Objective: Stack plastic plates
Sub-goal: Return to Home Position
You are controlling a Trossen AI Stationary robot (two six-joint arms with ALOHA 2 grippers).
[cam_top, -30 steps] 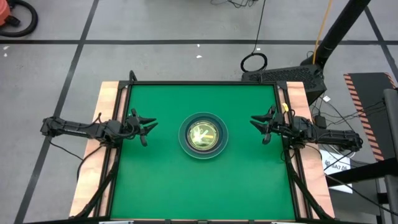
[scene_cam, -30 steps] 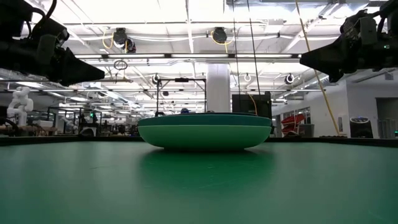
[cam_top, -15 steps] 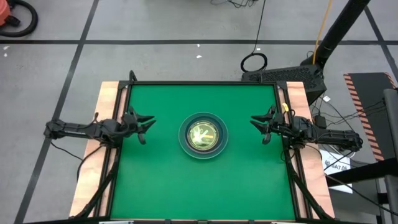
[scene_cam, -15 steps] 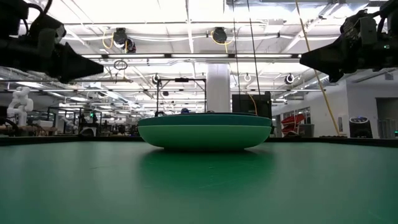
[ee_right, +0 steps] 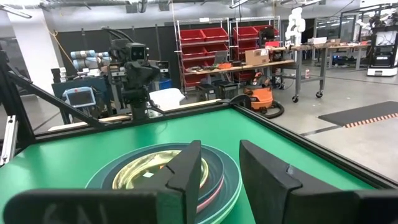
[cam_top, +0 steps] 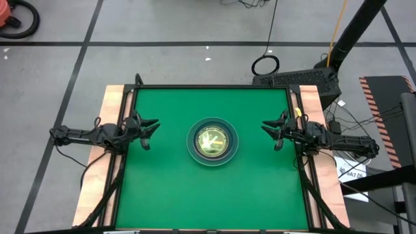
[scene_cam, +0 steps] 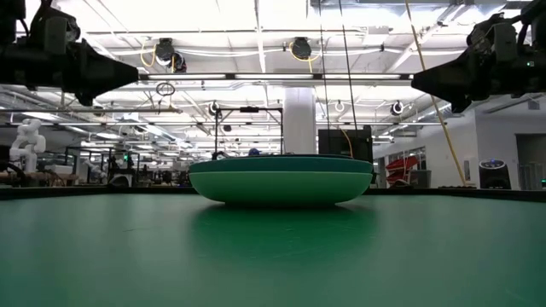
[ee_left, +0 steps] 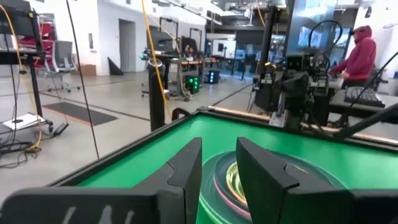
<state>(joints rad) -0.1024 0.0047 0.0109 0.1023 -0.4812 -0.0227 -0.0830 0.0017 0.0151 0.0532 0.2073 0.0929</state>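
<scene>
The plastic plates (cam_top: 212,142) sit nested in one round stack at the middle of the green table. A small translucent amber plate with stick-like marks lies on top, with pink and dark teal rims around it. In the low view the stack (scene_cam: 281,179) rests on the base of its light green bottom plate. My left gripper (cam_top: 152,134) hovers open over the table's left side, well clear of the stack. My right gripper (cam_top: 268,136) hovers open over the right side. Each wrist view looks past open fingers at the plates (ee_left: 314,176) (ee_right: 118,174).
Green mat (cam_top: 169,195) with wooden rails along the left and right sides (cam_top: 97,169). Bare mat surrounds the stack on all sides. A person in a red hooded top (ee_left: 364,53) stands at a desk beyond the table's right side.
My left gripper has drawn back toward the table's left edge, away from the stack, and risen a little; it stays open. The right arm and the stack have kept still.
</scene>
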